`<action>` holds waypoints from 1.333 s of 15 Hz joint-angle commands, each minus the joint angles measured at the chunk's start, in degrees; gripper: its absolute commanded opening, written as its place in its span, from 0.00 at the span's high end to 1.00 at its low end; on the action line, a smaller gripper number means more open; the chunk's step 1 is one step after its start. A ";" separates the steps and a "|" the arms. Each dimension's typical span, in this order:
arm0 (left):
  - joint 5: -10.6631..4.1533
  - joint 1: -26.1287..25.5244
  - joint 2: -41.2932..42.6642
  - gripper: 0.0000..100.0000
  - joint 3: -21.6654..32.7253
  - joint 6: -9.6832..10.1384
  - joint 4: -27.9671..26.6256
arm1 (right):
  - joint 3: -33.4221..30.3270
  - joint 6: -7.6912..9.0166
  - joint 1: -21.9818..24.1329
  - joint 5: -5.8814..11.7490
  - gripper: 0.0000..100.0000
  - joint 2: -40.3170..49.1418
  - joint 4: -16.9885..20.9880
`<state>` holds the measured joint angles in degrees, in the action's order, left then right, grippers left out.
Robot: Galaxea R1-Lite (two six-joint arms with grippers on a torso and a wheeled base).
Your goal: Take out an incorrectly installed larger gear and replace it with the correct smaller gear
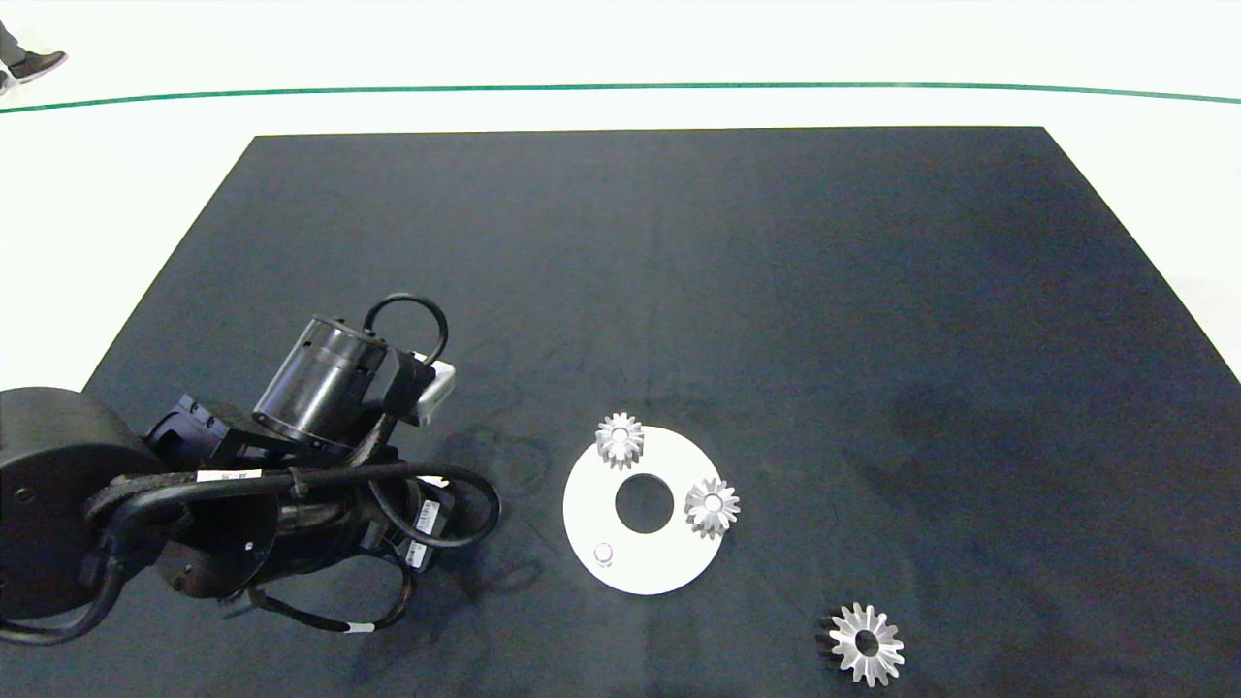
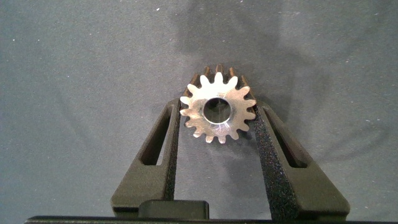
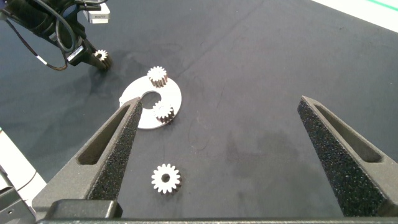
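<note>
A smaller gear (image 2: 217, 111), silver with short teeth, sits between the fingers of my left gripper (image 2: 216, 117), which is shut on it low over the dark mat. From the right wrist view this gear (image 3: 101, 57) shows at the left arm's tip, left of the white round plate (image 1: 640, 574). The plate carries two small gears (image 1: 620, 439) (image 1: 712, 507) and one bare peg (image 1: 603, 553). The larger gear (image 1: 866, 643), star-like, lies flat on the mat to the plate's lower right. My right gripper (image 3: 221, 102) hangs open high above the mat, out of the head view.
The left arm (image 1: 291, 465) covers the mat's front left and hides its gripper from the head view. The dark mat (image 1: 679, 271) stretches bare behind the plate. A person's shoe (image 1: 37, 64) shows at the far left beyond the table.
</note>
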<state>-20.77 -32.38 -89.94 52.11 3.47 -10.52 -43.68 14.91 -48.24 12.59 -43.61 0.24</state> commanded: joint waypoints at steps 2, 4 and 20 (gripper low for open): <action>-0.15 -0.05 0.65 0.68 -0.08 0.48 -0.03 | 0.00 0.12 -0.01 0.06 0.00 -0.08 0.02; -0.15 0.03 1.61 0.71 -0.08 0.83 -0.11 | 0.00 0.12 -0.01 0.06 0.00 -0.08 0.02; -0.23 -2.07 6.36 0.00 -2.54 2.33 0.33 | 0.00 0.12 -0.01 -0.11 0.00 -0.08 0.11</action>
<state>-20.83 -34.45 -83.60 49.58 5.73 -10.08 -43.68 14.91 -48.23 12.46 -43.50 0.30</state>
